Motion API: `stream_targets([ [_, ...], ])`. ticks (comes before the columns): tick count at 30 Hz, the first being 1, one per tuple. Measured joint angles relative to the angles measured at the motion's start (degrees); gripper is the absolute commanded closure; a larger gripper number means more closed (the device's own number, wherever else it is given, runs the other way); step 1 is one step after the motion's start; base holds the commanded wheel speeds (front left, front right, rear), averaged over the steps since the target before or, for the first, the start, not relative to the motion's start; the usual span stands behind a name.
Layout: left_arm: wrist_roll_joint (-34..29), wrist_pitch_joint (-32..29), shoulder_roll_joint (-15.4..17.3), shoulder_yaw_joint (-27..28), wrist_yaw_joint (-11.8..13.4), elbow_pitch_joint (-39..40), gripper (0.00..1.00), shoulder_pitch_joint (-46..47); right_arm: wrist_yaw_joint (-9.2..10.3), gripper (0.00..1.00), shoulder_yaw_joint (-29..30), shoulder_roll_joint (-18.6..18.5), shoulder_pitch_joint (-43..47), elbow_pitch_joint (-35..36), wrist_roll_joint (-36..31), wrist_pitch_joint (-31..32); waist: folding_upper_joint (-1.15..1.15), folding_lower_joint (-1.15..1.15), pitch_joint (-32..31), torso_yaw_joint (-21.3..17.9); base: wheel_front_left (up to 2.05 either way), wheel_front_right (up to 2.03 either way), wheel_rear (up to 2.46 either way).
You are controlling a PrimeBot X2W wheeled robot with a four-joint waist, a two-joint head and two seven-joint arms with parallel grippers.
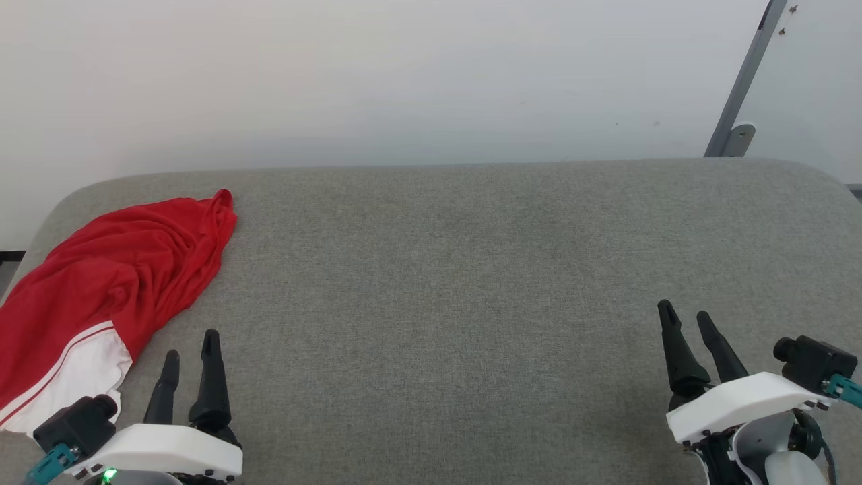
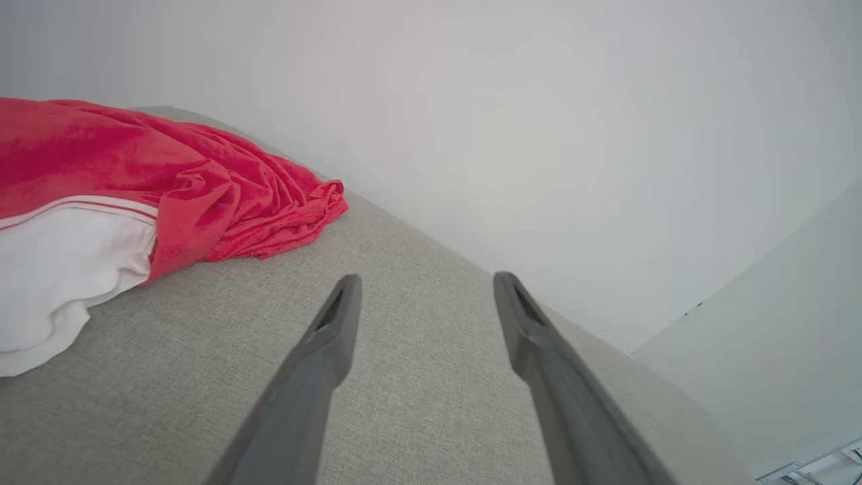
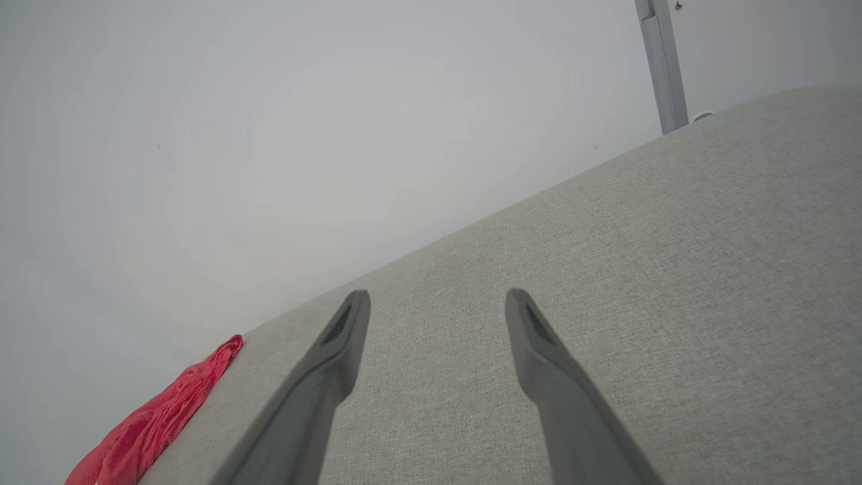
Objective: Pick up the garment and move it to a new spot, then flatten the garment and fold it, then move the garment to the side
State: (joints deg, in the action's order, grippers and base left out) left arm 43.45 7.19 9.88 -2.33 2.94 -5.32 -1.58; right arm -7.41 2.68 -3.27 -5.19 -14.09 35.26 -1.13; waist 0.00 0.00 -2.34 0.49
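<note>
1. The garment lies crumpled at the left of the frame on the grey table, with a white sleeve nearest the left gripper.
2. The left gripper and the right gripper both stand wide open and hold nothing.
3. The garment looks light, limp and easily bunched, so a raised red fold probably offers the surest pinch.

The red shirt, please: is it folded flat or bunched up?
Bunched up: the shirt lies in a wrinkled heap, not folded.
</note>
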Motion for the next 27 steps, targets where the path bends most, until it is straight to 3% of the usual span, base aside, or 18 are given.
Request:
stream_targets([
  [27, -15.84, 3.87, -0.83, 0.54, -2.09, 1.85, 0.0, -1.37, -0.01, 0.0, -0.74, 0.22, 0.25, 1.1, -15.56, -2.59, 0.0, 0.0, -1.18, 0.28, 0.0, 0.0, 0.0],
])
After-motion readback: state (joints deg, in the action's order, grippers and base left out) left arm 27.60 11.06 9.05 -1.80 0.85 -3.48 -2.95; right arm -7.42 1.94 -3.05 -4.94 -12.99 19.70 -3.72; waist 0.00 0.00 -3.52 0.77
